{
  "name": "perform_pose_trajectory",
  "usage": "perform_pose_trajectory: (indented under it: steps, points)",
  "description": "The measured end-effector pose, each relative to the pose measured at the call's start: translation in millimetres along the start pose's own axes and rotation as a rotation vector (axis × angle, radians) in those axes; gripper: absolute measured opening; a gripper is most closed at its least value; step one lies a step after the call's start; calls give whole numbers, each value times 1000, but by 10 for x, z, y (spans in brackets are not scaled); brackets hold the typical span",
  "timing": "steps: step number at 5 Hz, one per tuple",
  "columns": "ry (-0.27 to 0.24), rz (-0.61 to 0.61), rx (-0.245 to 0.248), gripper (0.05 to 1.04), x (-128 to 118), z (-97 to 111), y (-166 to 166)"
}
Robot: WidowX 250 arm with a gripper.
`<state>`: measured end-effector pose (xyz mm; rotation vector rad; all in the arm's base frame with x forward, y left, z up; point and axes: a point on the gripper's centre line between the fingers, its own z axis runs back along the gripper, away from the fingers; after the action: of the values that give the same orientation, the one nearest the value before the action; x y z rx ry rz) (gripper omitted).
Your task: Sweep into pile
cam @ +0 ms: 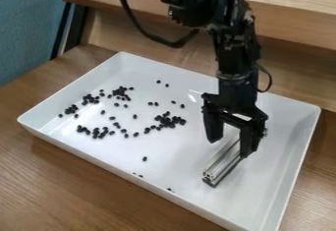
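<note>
Tray edges: raised rim all round my pincer [229, 149]; bare white floor between bar and beans.
Surface: white tray [177, 146] on wood table [66, 186]; black beans [171, 121] scattered in loose clusters, mostly view-left.
Room: blue fabric [26, 33], wooden ledge [295, 21].
Pincer: fingers parted wide; metal bar [222, 165] beside view-right finger, contact can't tell.

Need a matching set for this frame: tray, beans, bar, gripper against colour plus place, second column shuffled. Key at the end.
1. tray
2. beans
3. bar
4. gripper

A. silver, inside the white walls
B. black, hanging over the work
C. white, on the wooden table
D. dark and small, scattered and in loose clusters

Pairs: 1-C, 2-D, 3-A, 4-B
</note>
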<state>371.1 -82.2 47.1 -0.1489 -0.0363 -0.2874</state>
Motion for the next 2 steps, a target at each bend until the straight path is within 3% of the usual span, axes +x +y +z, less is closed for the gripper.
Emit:
perform_pose_trajectory:
  steps: [1, 2]
  points:
    - [-10, -8, 2, 950, 5, -26, -13]
    - [-18, -15, 4, 698, -3, -93, -105]
